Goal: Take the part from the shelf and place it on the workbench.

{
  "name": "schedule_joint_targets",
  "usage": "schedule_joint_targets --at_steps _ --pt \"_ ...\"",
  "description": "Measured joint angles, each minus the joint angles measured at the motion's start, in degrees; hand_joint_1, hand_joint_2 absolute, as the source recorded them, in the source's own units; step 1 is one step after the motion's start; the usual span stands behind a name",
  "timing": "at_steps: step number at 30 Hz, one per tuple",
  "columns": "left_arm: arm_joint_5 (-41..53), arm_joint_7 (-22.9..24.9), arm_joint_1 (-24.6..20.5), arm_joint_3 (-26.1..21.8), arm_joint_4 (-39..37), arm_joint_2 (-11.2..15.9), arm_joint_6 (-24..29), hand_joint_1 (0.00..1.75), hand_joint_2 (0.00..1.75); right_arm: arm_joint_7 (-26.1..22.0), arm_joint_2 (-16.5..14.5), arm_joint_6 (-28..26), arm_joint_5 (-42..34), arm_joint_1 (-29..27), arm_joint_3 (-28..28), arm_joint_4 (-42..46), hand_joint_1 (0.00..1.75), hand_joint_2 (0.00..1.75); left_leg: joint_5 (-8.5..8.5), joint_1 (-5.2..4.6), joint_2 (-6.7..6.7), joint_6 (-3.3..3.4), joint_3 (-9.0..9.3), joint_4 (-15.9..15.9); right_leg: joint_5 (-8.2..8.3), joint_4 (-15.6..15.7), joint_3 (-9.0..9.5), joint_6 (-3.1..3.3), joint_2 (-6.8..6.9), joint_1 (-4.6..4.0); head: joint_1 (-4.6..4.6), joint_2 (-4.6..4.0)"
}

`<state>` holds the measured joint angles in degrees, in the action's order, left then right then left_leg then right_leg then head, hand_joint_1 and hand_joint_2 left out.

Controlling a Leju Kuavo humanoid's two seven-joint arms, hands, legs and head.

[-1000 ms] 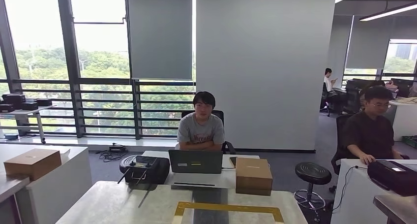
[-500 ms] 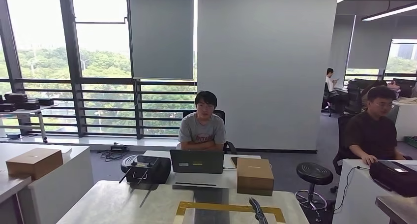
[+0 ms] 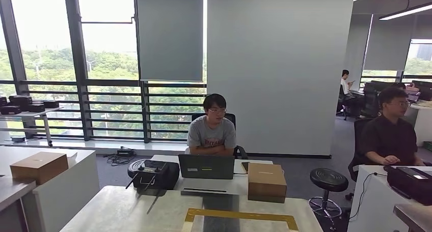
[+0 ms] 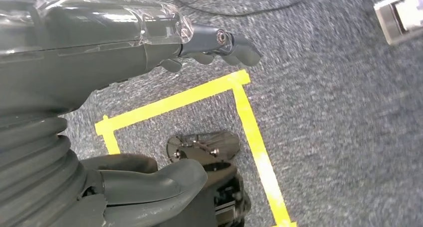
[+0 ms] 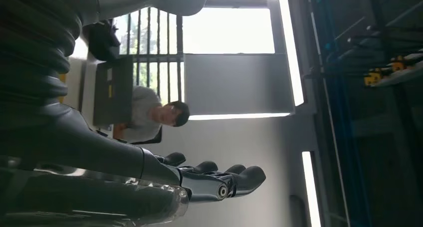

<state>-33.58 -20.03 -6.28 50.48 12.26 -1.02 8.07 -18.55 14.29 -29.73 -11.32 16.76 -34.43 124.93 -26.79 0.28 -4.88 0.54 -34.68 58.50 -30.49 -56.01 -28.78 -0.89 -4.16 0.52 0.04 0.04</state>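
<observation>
The pale desk (image 3: 127, 211) in front of the robot has a strip of yellow tape (image 3: 239, 216) marking a box shape near its front edge. Behind the desk, a person in a grey shirt (image 3: 212, 132) sits at a laptop (image 3: 206, 166). Just left of the laptop sits a black case (image 3: 153, 173), and just right of it stands a closed brown box (image 3: 266, 181), so I cannot tell what is in it. Another closed brown box (image 3: 38, 165) rests on a white desk (image 3: 61, 191) far left of the laptop. Right of the laptop there is bare grey floor with a round black stool (image 3: 328, 180), and past it a second person (image 3: 389, 135) sits at another desk. The left hand (image 4: 209, 47) hangs over grey carpet (image 4: 339, 112) with yellow tape lines (image 4: 249, 122) on it; its fingers are loosely apart and hold nothing. The right hand (image 5: 214, 179) is raised in the air, fingers stretched out and spread, and it holds nothing too. In the right wrist view a dark shelf (image 5: 369, 62) has small yellow things (image 5: 379, 75) on it, too small to tell if one is the part.
</observation>
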Motion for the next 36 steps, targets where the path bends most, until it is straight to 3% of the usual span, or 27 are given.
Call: schedule_joint_targets --at_steps 3,10,18,24,27,29,30,32,36 --pt "-2.9 -1.4 0.1 -1.2 -0.1 0.5 0.0 0.0 0.0 -3.1 0.0 2.8 -2.2 -4.7 0.5 3.7 0.0 1.75 -0.07 0.0 0.25 0.08 0.01 0.0 -0.03 0.0 0.01 0.03 -0.03 -0.02 -0.01 0.0" --pt "-11.0 -5.1 0.2 -5.8 -0.1 1.6 0.0 0.0 0.0 -5.0 0.1 6.9 -9.0 -12.7 2.5 5.0 0.0 1.75 -0.11 -0.03 0.85 0.13 0.06 0.0 -0.03 0.0 0.0 0.04 -0.27 -0.02 -0.01 0.0" --pt "-23.0 -5.3 0.4 -14.3 -0.2 3.2 0.0 0.0 0.0 -6.6 0.1 9.5 -15.7 -17.6 6.1 4.7 0.0 1.75 -0.25 -0.35 1.04 0.37 0.06 0.0 -0.04 0.1 0.0 -0.09 -0.39 0.22 -0.01 0.0" --pt "-24.9 -5.0 0.6 -19.4 -0.4 3.6 0.0 0.0 0.0 -6.2 0.1 9.9 -17.3 -18.3 6.8 3.9 0.0 1.75 -0.53 -0.87 1.11 0.97 0.06 0.2 -0.2 0.2 0.04 -0.71 -0.54 0.69 -0.01 0.0" --pt "-24.9 -5.0 0.6 -20.7 -0.4 3.8 0.0 0.0 0.0 -6.1 0.1 9.8 -17.5 -18.6 6.8 3.7 0.0 1.75 -0.44 -0.65 1.44 1.53 0.45 -0.3 -0.64 0.0 -0.06 -1.22 -0.19 0.74 0.01 0.01" --pt "-24.9 -5.0 0.8 -21.4 -0.4 3.8 0.0 0.0 0.0 -6.1 0.1 9.8 -17.5 -18.5 6.9 3.6 0.0 1.75 -0.38 -0.39 2.08 1.93 0.99 -0.8 -2.94 -3.8 -1.84 -1.5 1.64 0.57 0.06 0.02" --pt "-24.9 -5.0 0.9 -21.6 -0.4 3.9 0.0 0.0 0.0 -6.1 0.0 9.8 -17.5 -18.5 6.9 3.5 0.0 1.75 -0.46 -0.43 2.49 2.04 1.13 -0.8 -4.74 -7.5 -3.7 -1.58 2.71 0.5 0.08 0.01" --pt "-24.9 -5.0 1.1 -21.9 -0.4 3.9 0.0 0.0 0.0 -6.1 0.0 9.8 -17.5 -18.6 6.9 3.4 0.0 1.75 -0.58 -0.52 3.08 2.15 1.19 -0.8 -7.3 -13.1 -6.78 -1.65 3.55 0.53 0.07 0.01" --pt "-24.9 -5.0 1.2 -22.2 -0.4 4.0 0.0 0.0 0.0 -6.1 0.0 9.8 -17.5 -18.6 6.9 3.4 0.0 1.75 -0.67 -0.6 3.38 2.15 1.19 -0.8 -7.95 -15.7 -8.29 -1.65 3.69 0.53 0.05 0.01"
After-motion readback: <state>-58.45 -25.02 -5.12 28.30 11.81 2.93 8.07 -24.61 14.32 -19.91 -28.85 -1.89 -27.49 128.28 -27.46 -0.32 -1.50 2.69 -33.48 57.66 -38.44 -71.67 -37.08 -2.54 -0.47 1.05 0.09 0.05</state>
